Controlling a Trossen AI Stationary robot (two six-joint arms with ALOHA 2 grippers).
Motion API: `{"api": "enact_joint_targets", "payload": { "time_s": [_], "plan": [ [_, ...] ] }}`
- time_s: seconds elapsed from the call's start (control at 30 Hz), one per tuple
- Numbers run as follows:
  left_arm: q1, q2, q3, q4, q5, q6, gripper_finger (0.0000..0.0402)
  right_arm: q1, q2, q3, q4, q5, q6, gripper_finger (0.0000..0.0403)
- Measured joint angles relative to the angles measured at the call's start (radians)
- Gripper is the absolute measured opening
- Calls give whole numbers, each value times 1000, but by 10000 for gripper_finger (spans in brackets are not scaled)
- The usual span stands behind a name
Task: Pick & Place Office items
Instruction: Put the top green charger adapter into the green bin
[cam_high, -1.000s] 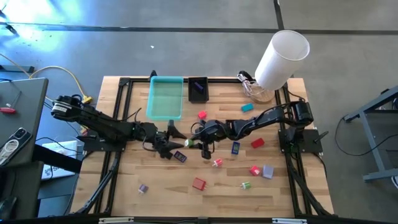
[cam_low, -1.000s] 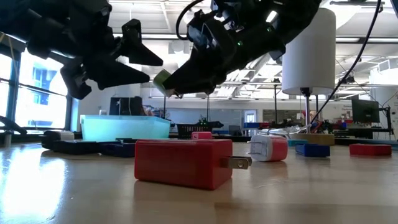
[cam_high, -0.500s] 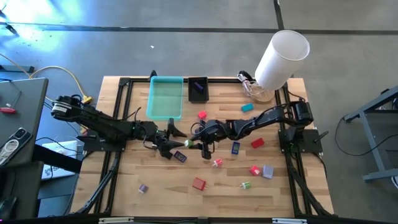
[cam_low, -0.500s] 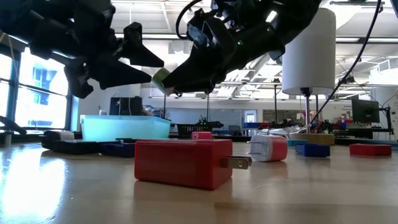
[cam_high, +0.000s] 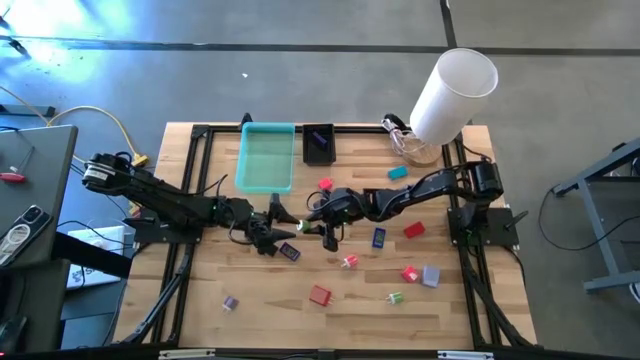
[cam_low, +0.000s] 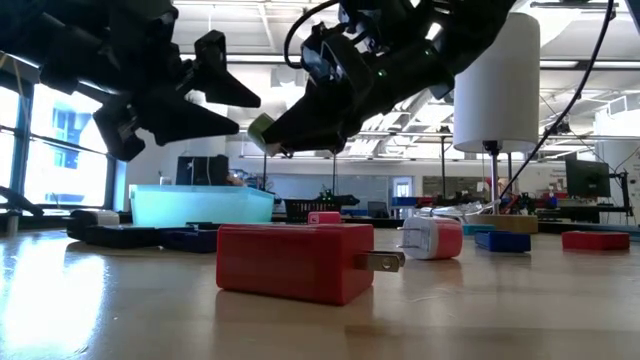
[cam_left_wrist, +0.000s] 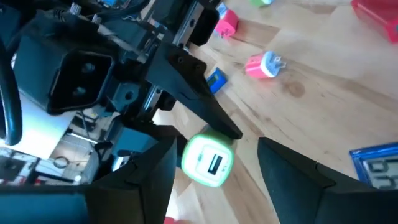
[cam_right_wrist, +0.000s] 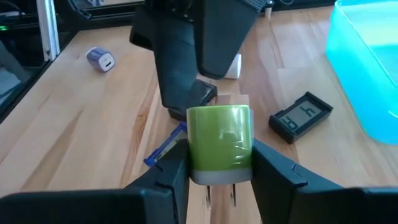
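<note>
My right gripper (cam_high: 312, 228) is shut on a green charger block (cam_right_wrist: 219, 144) above the middle of the table, seen in the low view as a green piece (cam_low: 262, 130) held in the air. My left gripper (cam_high: 272, 227) faces it, open. In the left wrist view its two fingers stand on either side of the charger's white port face (cam_left_wrist: 208, 163) without touching. Other office items lie on the wood: a red charger (cam_high: 320, 295), a pink-white plug (cam_high: 349, 262), a blue piece (cam_high: 379, 238) and a black display (cam_high: 289, 252). My right gripper pinches the green charger by its two opposite side faces (cam_right_wrist: 194, 149) between its two fingers. The fingers come from the table's right, slanting down. The charger is lifted clear of the table, with its prongs (cam_right_wrist: 219, 193) pointing back toward the wrist and its white port face toward the left gripper.
A teal tray (cam_high: 267, 157) and a small black tray (cam_high: 318, 143) sit at the far edge. A large white cylinder (cam_high: 455, 90) stands at the far right. Red, pink, purple, green and teal pieces are scattered over the near and right parts of the table.
</note>
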Motion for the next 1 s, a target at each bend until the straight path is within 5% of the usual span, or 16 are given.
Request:
{"api": "enact_joint_targets", "payload": {
  "time_s": [0.37, 0.6, 1.0],
  "plan": [
    [1, 17, 0, 6, -18, 56, 216, 0, 0, 0, 0, -3, -1, 121],
    [0, 148, 26, 96, -105, 123, 216, -8, 0, -4, -22, -3, -2, 121],
    [1, 262, 57, 239, -106, 179, 216, -8, -2, 0, -4, -31, -5, 120]
  ]
}}
